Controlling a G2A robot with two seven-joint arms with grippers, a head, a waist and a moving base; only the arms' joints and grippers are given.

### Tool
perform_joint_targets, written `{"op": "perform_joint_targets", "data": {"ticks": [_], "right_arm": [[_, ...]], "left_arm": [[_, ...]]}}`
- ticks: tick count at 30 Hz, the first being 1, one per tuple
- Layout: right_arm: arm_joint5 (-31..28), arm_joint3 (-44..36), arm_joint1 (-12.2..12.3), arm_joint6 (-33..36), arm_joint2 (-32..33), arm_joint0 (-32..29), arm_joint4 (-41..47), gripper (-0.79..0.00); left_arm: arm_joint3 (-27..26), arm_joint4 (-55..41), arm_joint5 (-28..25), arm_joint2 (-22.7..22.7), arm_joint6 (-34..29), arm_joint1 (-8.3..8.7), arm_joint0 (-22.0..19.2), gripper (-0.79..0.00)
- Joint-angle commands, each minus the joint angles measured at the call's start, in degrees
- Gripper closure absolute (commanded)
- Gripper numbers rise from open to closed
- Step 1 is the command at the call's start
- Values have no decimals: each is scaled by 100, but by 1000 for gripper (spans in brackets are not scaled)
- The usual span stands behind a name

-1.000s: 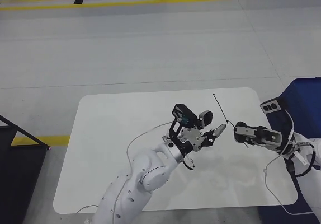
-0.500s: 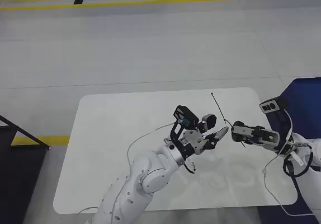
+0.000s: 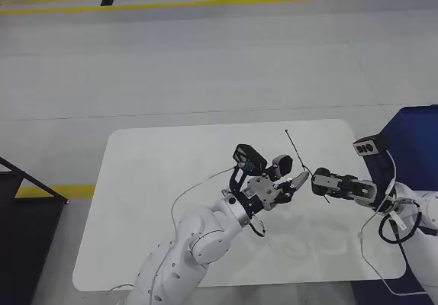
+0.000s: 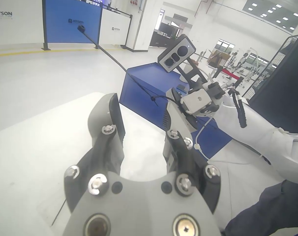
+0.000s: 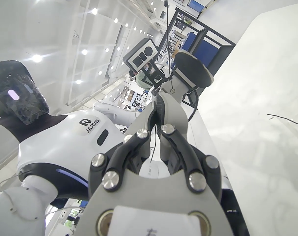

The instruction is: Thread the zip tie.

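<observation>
- A white table (image 3: 150, 229) with rounded corners serves as the landmark. Both arms meet in the air above its right half, towards its far edge.
- The right gripper (image 5: 160, 96) is clamped on a thin black zip tie (image 3: 295, 151), held up off the table. The long strap slants upward towards the table's far edge, with its small square head at the free end.
- The left gripper (image 4: 144, 116) is released, its fingers spread apart, with the tips just beside the strap and the right gripper. From the left wrist camera, one of its own fingers partly covers the right gripper's tips.
- A thin black strand (image 5: 281, 117) lies flat on the table.
- A blue cabinet (image 3: 425, 145) stands just beside the table's right edge.
- A black metal frame (image 3: 9, 236) stands off the table's left edge, next to a yellow floor line (image 3: 51, 191).
- Beyond the table's far edge, blue and white barrier panels (image 4: 73, 18) carry short printed lettering and a logo.
- A white sticker (image 5: 151, 227) on the right gripper's base bears small marks, cut off and unreadable.
</observation>
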Motion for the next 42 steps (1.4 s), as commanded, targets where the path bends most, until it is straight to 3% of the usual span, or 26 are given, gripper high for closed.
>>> {"op": "perform_joint_targets", "data": {"ticks": [1, 22, 42], "right_arm": [[-25, 12, -2, -2, -4, -5, -12, 0], [-117, 74, -8, 49, -34, 0, -139, 0], [-26, -14, -4, 72, -2, -72, -147, 0]], "left_arm": [[-2, 4, -6, 17, 4, -3, 6, -323], [-17, 144, 48, 69, 118, -27, -6, -305], [-105, 1124, 149, 153, 570, -14, 100, -289]]}}
